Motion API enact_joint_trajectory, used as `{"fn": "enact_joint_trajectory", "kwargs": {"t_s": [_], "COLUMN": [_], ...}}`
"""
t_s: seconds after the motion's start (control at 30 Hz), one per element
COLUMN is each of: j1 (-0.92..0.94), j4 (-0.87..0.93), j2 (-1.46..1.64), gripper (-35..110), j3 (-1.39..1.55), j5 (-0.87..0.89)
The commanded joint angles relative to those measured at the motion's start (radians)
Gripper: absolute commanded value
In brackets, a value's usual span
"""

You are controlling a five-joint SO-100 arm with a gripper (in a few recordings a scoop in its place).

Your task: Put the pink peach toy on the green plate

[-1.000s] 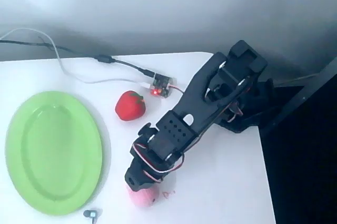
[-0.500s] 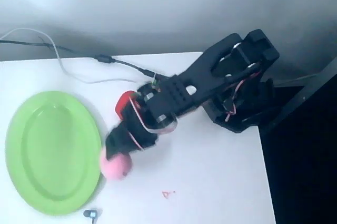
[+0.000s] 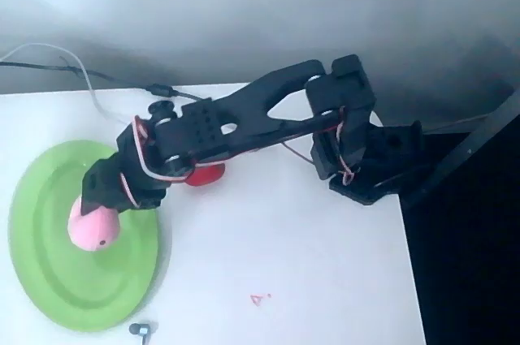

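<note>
In the overhead view, the large lime-green oval plastic plate [image 3: 49,280] is set at the left of the white table [image 3: 325,280]. The small soft light-pink plush peach toy [image 3: 95,227] is seen over the plate's middle, beneath the black two-finger gripper [image 3: 91,207]. The red strawberry-like toy [image 3: 207,174] is placed right of the plate, partly hidden by the arm.

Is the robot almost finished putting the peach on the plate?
Nearly. The pink peach toy is already picked up and sits over the green plate. The gripper is closed on it. What is left: let go so it rests on the plate, then pull the arm away.
</note>
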Motion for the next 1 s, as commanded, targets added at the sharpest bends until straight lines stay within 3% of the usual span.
{"fn": "enact_joint_trajectory", "kwargs": {"t_s": [0.0,0.3,0.5,0.97], "j1": [0.002,0.017,0.003,-0.018], "j4": [0.006,0.046,0.141,0.141], "j2": [-0.006,-0.046,-0.106,-0.299], "gripper": [0,2,12,25], "j3": [-0.066,-0.077,-0.132,-0.272], "j5": [-0.321,-0.316,-0.265,-0.192]}}
